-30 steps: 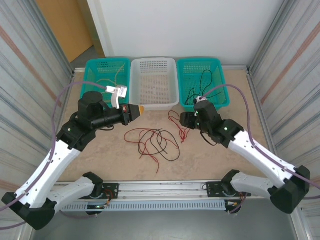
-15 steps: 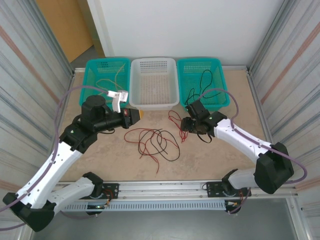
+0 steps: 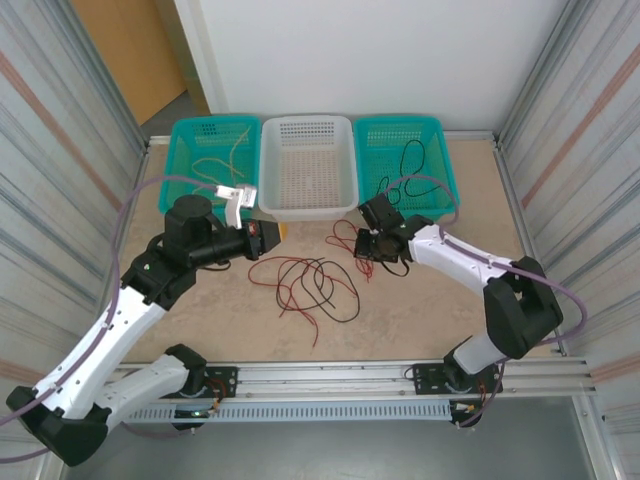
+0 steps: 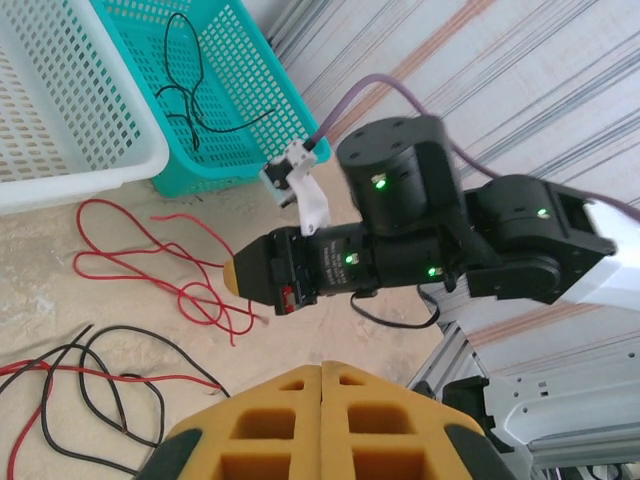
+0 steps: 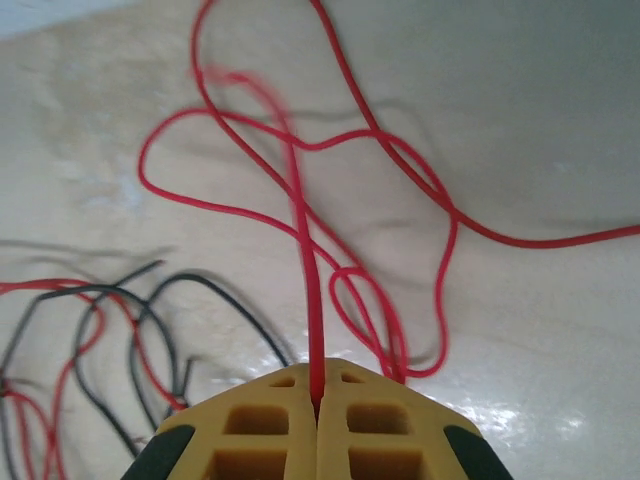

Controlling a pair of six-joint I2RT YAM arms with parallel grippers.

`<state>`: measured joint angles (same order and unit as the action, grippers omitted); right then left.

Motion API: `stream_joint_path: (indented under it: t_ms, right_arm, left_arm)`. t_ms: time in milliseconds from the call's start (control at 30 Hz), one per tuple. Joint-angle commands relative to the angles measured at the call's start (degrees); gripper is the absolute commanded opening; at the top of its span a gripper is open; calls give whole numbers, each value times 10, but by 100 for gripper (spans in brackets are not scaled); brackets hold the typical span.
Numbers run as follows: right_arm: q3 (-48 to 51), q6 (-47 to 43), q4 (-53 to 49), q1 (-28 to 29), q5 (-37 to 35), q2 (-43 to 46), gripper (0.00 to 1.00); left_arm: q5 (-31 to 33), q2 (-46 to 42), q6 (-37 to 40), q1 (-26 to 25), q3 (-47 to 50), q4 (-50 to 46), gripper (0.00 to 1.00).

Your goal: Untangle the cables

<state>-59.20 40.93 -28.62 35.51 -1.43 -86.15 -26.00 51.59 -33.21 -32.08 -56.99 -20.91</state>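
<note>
A loose red cable lies on the table in front of the white basket. My right gripper is shut on one strand of it, which runs straight up out of the pinched yellow fingertips. A tangle of black and red cables lies on the table left of it. My left gripper hovers above the table left of the tangle, shut with nothing between its fingers. In the left wrist view the right gripper sits by the red cable.
Three baskets line the far edge: a teal one holding a yellow cable, a white one, and a teal one holding a black cable. Metal walls stand on both sides. A rail runs along the near edge.
My right gripper has swung left and down to the red cable and closed on a strand. The left gripper has shifted slightly and stayed shut.
</note>
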Motion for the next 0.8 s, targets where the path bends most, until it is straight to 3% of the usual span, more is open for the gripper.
stream_joint_path:
  t_ms: [0, 100, 233, 433, 633, 767]
  right_arm:
    - [-52, -44, -1, 34, 5, 77, 0]
    - [-89, -99, 18, 90, 12, 147, 0]
    - [-141, -139, 22, 129, 12, 197, 0]
    - [-170, -139, 41, 119, 44, 210, 0]
    - [-161, -112, 95, 105, 92, 235, 0]
    - [-158, -110, 91, 98, 85, 252, 0]
  left_arm:
    - [-26, -8, -1, 2, 14, 43, 28]
    - [-47, -1, 3, -1, 15, 76, 48]
    - [-26, 21, 12, -5, -3, 75, 60]
    - [-61, 24, 6, -22, 14, 173, 66]
    - [-8, 26, 50, -35, -5, 111, 62]
    - [27, 0, 37, -35, 11, 90, 66]
